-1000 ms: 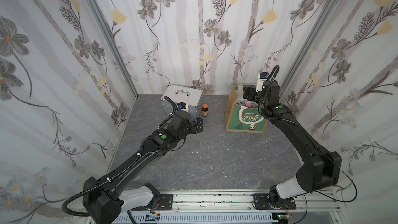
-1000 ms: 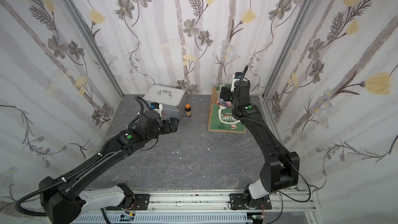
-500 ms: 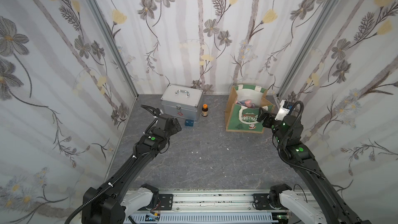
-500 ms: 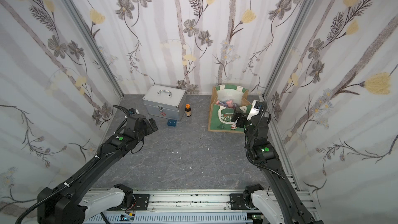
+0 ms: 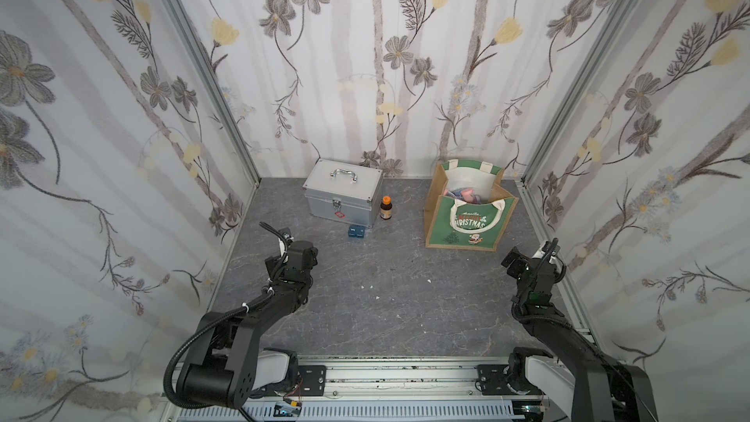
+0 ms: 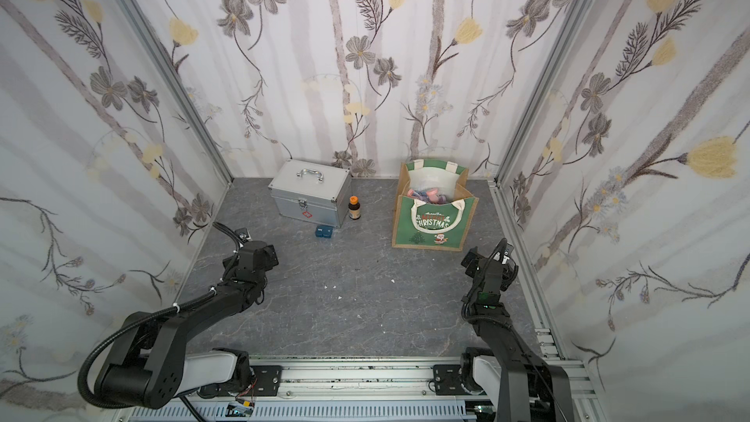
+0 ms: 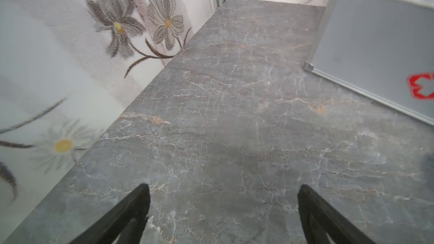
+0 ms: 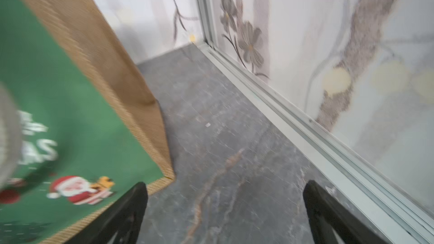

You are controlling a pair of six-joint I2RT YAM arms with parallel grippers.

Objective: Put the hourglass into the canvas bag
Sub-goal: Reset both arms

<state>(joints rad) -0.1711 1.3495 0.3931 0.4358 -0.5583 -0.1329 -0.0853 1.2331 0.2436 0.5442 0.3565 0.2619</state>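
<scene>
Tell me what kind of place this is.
Probably a robot test cell: floral wall panels box in a marble-look tabletop, with left arm and right arm mounted on an aluminium rail.

canvas bag (image 6: 436, 229) upright – pink things (image 6: 431, 196) inside | right claw (image 6: 471, 261) near its front corner

At the back of your table (image 5: 385, 298), the metal case (image 5: 343, 200) stands left and the canvas bag (image 5: 466, 233) right, well apart. A small bottle (image 5: 386, 209) stands upright just beside the case's right end, between the two. A small box (image 5: 356, 231) lies just in front of the case. Small items (image 5: 462, 196) lie inside the bag. Your left gripper (image 7: 223, 187) hangs nearer you than the case, by the left wall (image 7: 70, 78); your right gripper (image 8: 224, 185) hangs just before the bag's right front corner.
</scene>
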